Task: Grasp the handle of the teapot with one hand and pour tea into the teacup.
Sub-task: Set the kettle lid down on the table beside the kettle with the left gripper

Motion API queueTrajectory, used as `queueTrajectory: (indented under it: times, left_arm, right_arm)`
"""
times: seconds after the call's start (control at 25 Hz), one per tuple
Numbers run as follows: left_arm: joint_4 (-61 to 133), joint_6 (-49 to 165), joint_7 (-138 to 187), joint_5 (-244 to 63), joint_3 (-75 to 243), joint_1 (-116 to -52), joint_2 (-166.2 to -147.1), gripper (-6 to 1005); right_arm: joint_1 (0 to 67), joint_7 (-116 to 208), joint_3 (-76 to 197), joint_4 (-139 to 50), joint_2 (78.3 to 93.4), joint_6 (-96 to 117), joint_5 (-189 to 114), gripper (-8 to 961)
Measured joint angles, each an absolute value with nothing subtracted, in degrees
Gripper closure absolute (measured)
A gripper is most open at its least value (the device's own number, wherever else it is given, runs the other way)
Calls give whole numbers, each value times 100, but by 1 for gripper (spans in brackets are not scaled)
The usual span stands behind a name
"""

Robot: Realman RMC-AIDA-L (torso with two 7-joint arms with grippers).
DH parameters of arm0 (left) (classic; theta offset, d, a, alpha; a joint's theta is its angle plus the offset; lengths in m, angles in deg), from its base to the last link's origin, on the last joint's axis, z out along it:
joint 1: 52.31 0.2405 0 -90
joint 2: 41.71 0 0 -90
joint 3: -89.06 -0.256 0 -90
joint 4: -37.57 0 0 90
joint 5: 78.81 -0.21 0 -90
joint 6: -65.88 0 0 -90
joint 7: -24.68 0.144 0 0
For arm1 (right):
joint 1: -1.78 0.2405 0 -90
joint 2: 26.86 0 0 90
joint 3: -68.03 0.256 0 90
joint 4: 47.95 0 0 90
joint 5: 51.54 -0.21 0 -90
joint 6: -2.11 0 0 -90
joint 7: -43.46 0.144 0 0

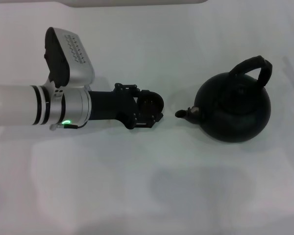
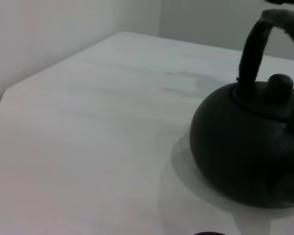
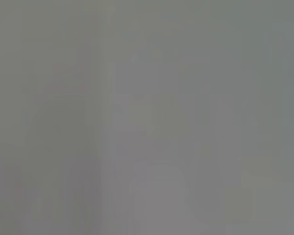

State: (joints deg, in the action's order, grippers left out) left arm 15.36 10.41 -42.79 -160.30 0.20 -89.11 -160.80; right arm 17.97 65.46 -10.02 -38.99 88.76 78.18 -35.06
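A plain white table (image 1: 152,196) fills the head view, evenly lit, with soft grey shadows lying on it. In the left wrist view its far edge meets a pale grey wall (image 2: 206,19). The right wrist view shows only featureless grey.

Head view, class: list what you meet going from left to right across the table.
Silver-and-white left arm → its black left gripper, with a small dark teacup at its tip → short stubby spout → round matte-black teapot → black arched handle.
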Motion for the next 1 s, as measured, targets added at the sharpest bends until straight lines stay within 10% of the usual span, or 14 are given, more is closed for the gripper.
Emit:
queueTrajectory:
  times: [1.0]
  left_arm:
    - [2003, 1358, -4159, -15657, -508, -9354, -16133, 282]
  right_arm:
    - [1821, 6614, -1010, -3883, 8879, 7839, -3502, 142]
